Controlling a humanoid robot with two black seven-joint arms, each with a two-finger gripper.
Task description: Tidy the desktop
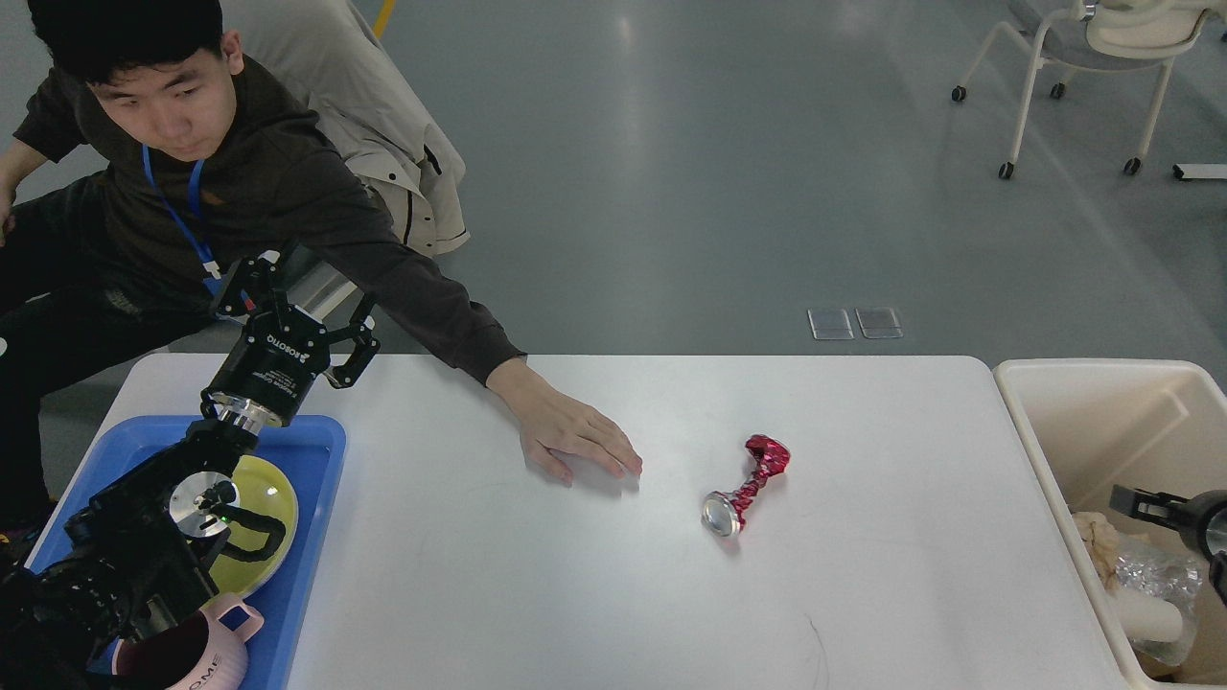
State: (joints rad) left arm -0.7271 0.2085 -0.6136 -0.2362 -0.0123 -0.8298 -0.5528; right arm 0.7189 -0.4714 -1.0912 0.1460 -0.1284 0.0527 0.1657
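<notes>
The white desktop [863, 594] holds a crushed red can [746, 484], twisted in the middle, lying right of centre with its silver end towards me. My left gripper [297, 309] is open and empty, raised over the desktop's far left corner, above the blue tray. Only a dark tip of my right gripper [1141, 501] shows at the right edge, over the cream bin; its fingers cannot be told apart. A faint dark scratch [818, 647] marks the desktop near the front.
A person leans in from the far left, with a hand [575, 446] flat on the desktop left of the can. The blue tray [321, 450] holds a yellow-green plate [259, 508] and a pink mug [187, 656]. The cream bin [1083, 402] holds crumpled trash [1141, 585].
</notes>
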